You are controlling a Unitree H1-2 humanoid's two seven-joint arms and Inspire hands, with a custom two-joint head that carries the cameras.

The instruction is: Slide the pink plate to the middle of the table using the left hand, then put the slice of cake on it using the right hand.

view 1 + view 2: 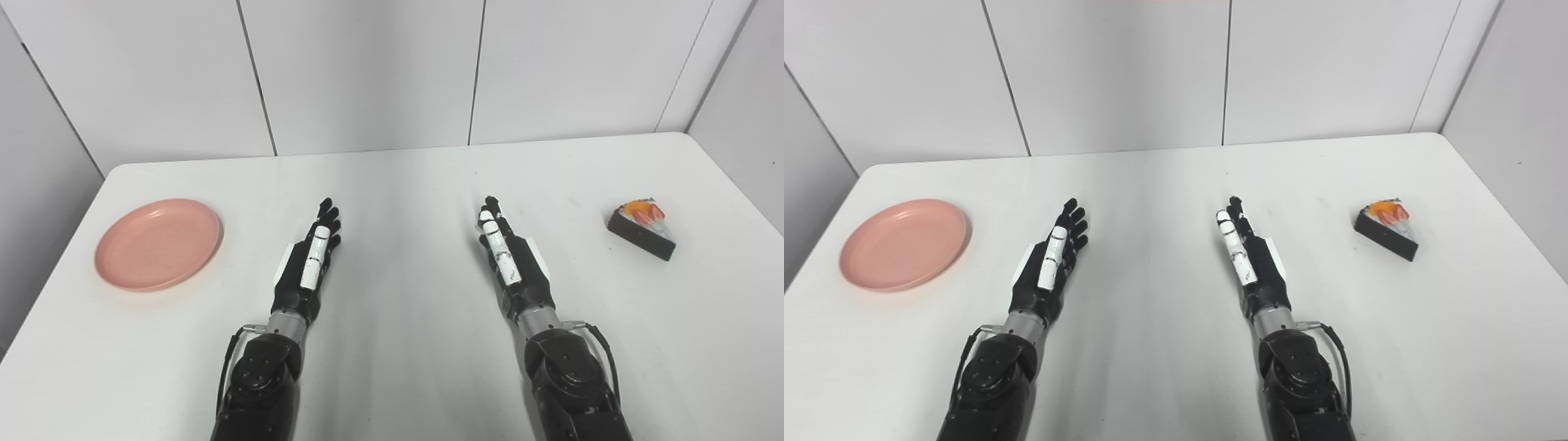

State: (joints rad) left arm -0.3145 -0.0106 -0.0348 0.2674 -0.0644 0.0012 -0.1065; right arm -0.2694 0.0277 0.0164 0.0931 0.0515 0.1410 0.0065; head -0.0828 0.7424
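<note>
A round pink plate (158, 242) lies flat near the table's left edge, with nothing on it. A dark slice of cake (642, 228) topped with cream and red and orange fruit sits near the right edge. My left hand (309, 260) rests open over the middle of the table, fingers stretched forward, well to the right of the plate. My right hand (511, 257) is open too, fingers straight, a good way left of the cake. Neither hand touches anything.
The white table (404, 184) has rounded far corners and is boxed in by white wall panels at the back and on both sides.
</note>
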